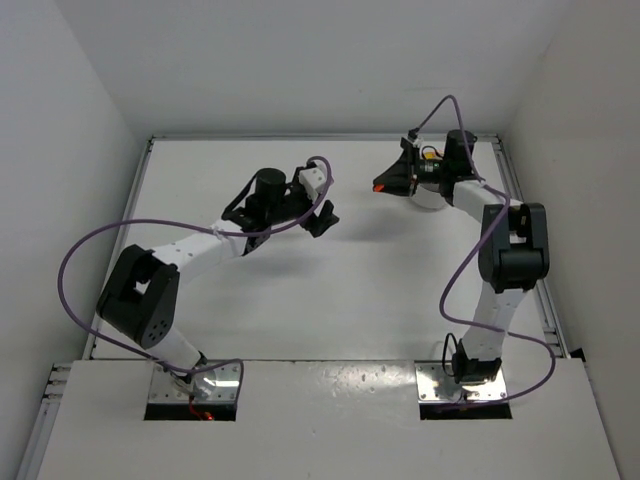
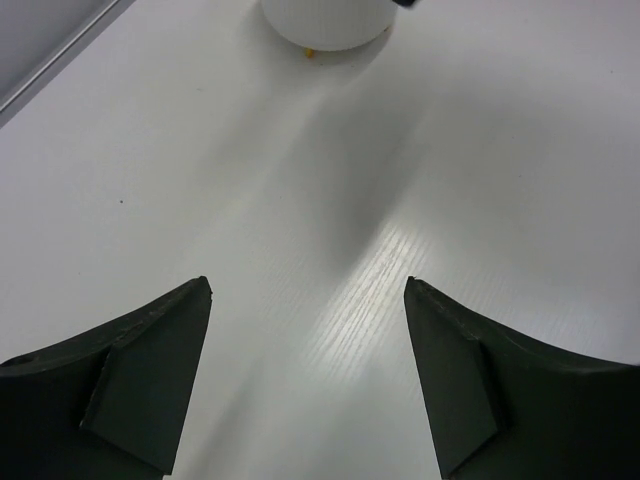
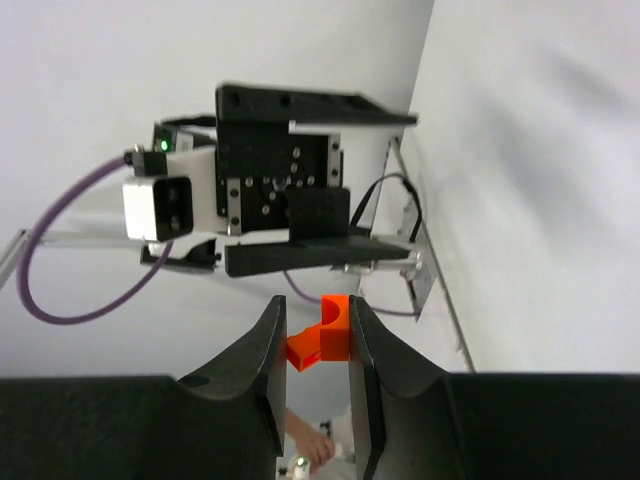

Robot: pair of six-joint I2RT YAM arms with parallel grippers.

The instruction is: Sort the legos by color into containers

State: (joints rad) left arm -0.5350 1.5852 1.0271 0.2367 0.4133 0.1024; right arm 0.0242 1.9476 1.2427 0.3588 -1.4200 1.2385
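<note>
My right gripper (image 3: 315, 312) is shut on an orange-red lego (image 3: 334, 336), pinched between both fingers and held in the air. From above, that lego (image 1: 381, 187) shows at the tip of the right gripper (image 1: 390, 184), beside the white dish (image 1: 432, 197) at the back right. The left gripper (image 2: 308, 292) hangs open over bare table with nothing between its fingers; it sits mid-table (image 1: 322, 218). Ahead of it, the dish's white wall (image 2: 325, 20) stands at the top edge, with a tiny yellow lego bit (image 2: 310, 52) on the table at its foot. The dish's sections are hidden.
The left arm's wrist and camera (image 3: 270, 200) face the right gripper. White walls close in the table at the back and both sides, and a metal rail (image 1: 545, 300) runs along the right edge. Purple cables loop off both arms.
</note>
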